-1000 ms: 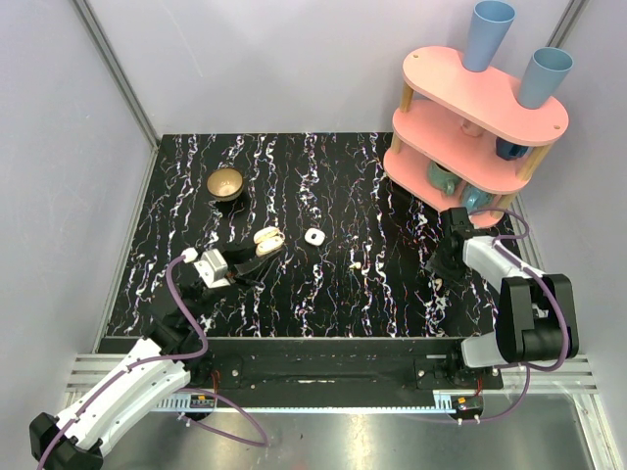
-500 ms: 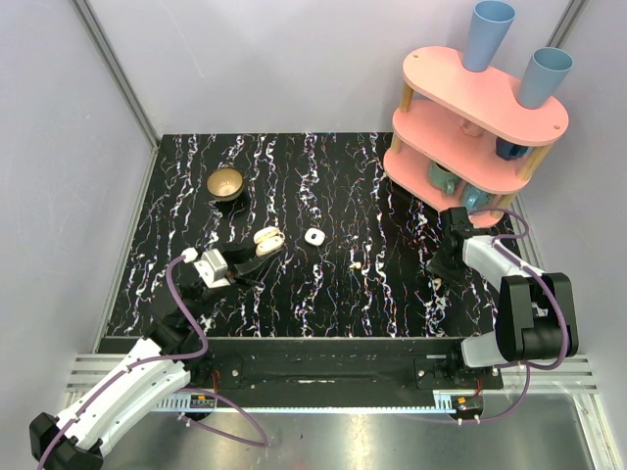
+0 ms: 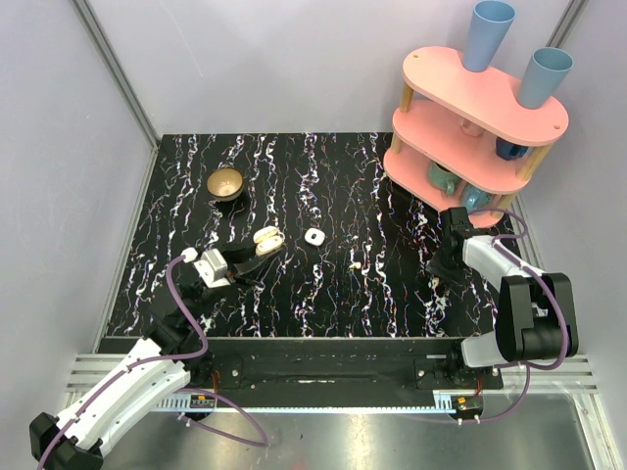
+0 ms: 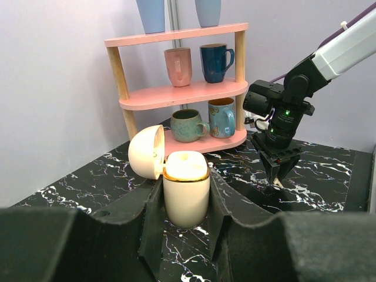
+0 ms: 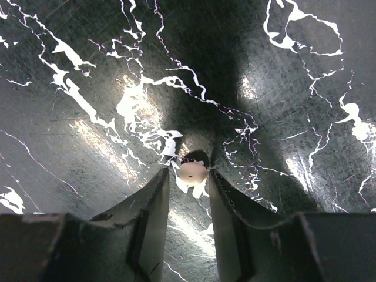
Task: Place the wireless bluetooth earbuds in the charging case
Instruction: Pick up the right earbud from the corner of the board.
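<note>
Hardly anything has moved in the last second. The right arm has crept a shade toward the near edge, and the left arm, the cases and the loose buds lie as they did.

On the table [image 3: 323, 171] the pink shelf [image 3: 470, 103] stands at the far right corner. The left gripper [image 4: 185, 187] is clamped on the cream case [image 3: 268, 241], left of the table's middle. The case stands upright with its mouth facing up and its lid [image 4: 147, 151] swung back. A white case [image 3: 313, 236], closed, sits just beside it toward the right edge.

The right gripper [image 3: 440, 271] points down at the tabletop close to the right edge, in front of the shelf. Its jaws stand slightly apart, with a cream bud [image 5: 191, 171] lying on the table between them. The wrist view shows a sliver of gap on each side, so it is probably not yet pinched. The bud shows as a round blob there, and I cannot make out which way its stem runs. A second bud [image 3: 355, 264] lies near the middle of the table, between the two arms.

The next move turns on one relation. The bud sits square between the right fingers [image 5: 154, 205], so closing should catch it. The open case lies well apart, toward the left edge. The bud must be carried across and turned stem-down over the mouth.
</note>
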`<state>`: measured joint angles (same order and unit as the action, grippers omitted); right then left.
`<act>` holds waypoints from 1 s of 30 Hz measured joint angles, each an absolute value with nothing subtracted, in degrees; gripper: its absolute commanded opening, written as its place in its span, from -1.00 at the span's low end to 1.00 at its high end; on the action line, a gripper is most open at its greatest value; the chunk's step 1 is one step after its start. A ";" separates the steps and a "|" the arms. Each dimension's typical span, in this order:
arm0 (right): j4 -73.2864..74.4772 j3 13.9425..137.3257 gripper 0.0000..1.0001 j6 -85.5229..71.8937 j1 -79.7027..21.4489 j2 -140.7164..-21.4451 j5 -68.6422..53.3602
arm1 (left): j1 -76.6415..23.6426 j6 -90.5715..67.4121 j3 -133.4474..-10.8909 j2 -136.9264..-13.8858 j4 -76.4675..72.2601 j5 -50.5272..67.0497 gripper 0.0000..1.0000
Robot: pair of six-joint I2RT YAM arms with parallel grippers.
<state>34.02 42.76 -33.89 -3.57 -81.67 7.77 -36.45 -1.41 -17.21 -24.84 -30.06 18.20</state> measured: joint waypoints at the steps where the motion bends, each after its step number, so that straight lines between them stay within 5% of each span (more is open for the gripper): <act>1: 34.04 42.76 -0.14 -33.82 -3.57 -81.62 7.79 | -36.42 -1.41 -17.21 -24.84 -30.06 18.17 -1.00; 30: 34.11 44.49 -0.18 -32.58 -3.55 -83.59 8.73 | -36.45 -1.28 -17.21 -24.84 -29.56 18.04 -1.00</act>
